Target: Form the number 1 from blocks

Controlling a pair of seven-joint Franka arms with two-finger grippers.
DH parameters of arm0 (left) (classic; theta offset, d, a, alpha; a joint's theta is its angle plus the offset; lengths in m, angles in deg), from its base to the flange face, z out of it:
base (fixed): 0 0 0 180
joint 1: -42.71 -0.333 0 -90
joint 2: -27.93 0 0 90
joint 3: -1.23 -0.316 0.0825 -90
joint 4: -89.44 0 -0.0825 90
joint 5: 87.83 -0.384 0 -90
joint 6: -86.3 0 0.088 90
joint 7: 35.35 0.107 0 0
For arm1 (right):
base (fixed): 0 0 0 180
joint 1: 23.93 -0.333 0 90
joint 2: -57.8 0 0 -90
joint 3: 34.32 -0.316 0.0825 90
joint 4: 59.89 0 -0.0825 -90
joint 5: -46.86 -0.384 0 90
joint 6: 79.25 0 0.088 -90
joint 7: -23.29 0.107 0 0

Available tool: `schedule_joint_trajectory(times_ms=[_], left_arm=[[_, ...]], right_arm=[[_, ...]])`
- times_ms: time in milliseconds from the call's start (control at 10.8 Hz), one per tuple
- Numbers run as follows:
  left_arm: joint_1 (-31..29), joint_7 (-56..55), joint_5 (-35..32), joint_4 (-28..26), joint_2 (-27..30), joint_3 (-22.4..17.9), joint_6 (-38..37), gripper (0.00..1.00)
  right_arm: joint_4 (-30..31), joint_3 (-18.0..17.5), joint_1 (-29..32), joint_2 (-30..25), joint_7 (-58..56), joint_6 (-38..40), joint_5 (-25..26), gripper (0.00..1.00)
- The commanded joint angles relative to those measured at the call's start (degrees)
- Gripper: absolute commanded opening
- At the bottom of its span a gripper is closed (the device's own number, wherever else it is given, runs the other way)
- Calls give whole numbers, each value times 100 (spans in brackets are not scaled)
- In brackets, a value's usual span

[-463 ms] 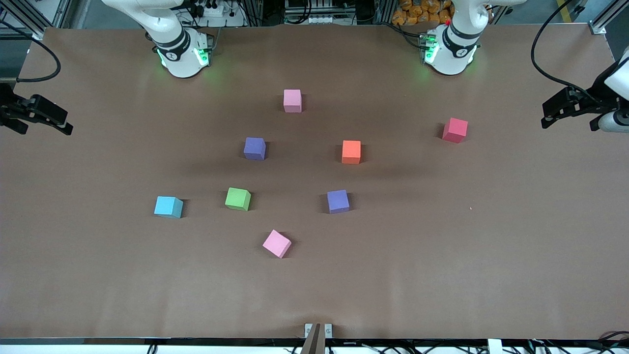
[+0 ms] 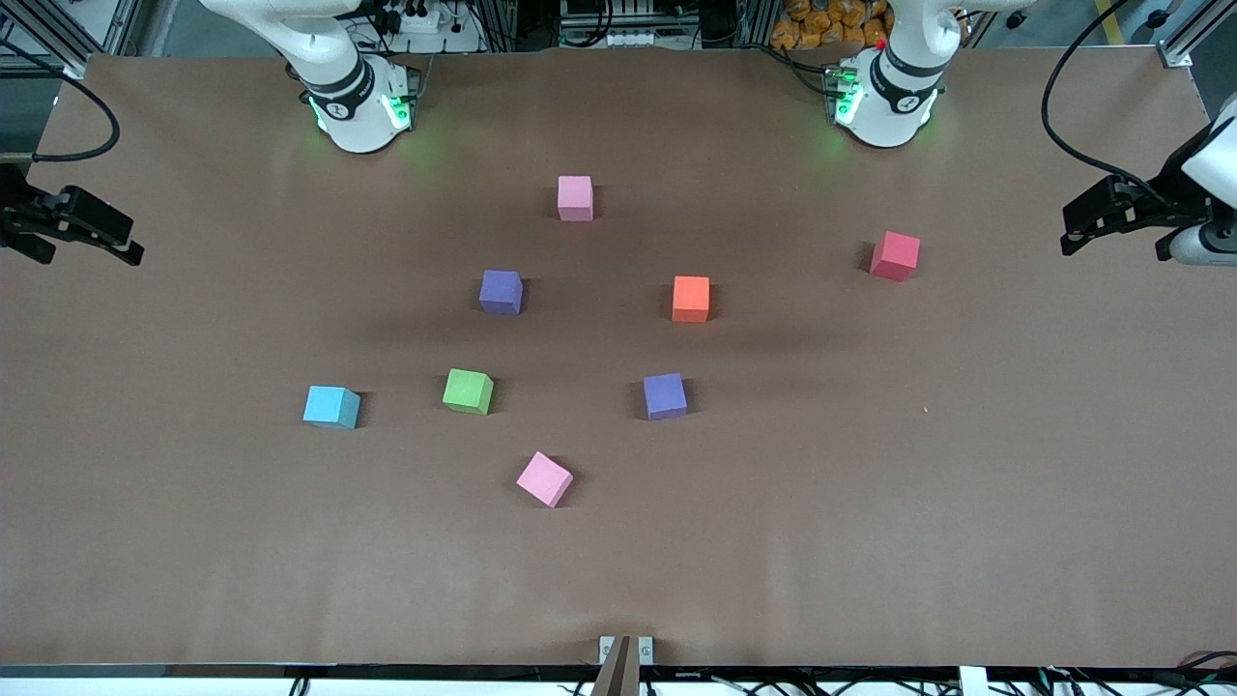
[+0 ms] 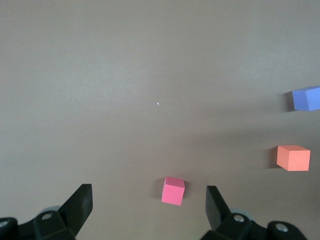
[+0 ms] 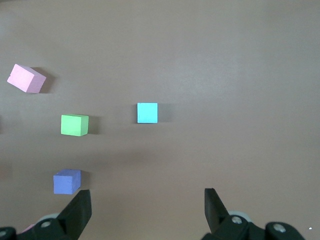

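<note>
Eight blocks lie scattered on the table. One pink block (image 2: 575, 197) sits nearest the bases, a second pink block (image 2: 544, 478) nearest the front camera. Between them lie two purple blocks (image 2: 501, 291) (image 2: 665, 395), an orange block (image 2: 691, 298) and a green block (image 2: 468, 391). My left gripper (image 2: 1071, 227) (image 3: 149, 197) hangs open and empty over the left arm's end of the table. My right gripper (image 2: 126, 242) (image 4: 147, 200) hangs open and empty over the right arm's end. The right wrist view shows the green block (image 4: 74, 125) and a purple block (image 4: 66, 181).
A red block (image 2: 895, 255) (image 3: 173, 191) lies toward the left arm's end, and a cyan block (image 2: 330, 406) (image 4: 147, 112) toward the right arm's end. The brown table (image 2: 870, 503) has wide bare room around the blocks. A small bracket (image 2: 625, 650) sits at the front edge.
The left gripper has shifted very slightly at its end of the table. The right gripper and all blocks are where they were.
</note>
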Motion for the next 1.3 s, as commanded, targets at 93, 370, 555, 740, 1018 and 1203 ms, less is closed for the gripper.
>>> schedule_joint_trajectory(times_ms=[93,370,555,740,1018,1203], left_arm=[[482,-28,-178,63,-368,-15,12,100],[861,-582,-118,-217,-877,256,29,100],[1115,-1238,31,-209,-1291,423,230,100],[1519,-1767,119,-349,-1468,494,232,100],[1662,-1891,882,-1296,-1320,529,1054,100],[1671,-2792,911,-2069,-1188,897,2054,100]], right_arm=[[-89,-27,54,49,-57,79,-34,100],[-89,-27,28,416,-21,-8,-60,100],[-89,-35,19,917,-21,-393,-122,100],[-80,-44,10,1470,-65,-684,-131,100],[-28,-53,-227,2165,-4,-1386,-183,100],[235,-44,-271,2465,5,-2019,-691,100]])
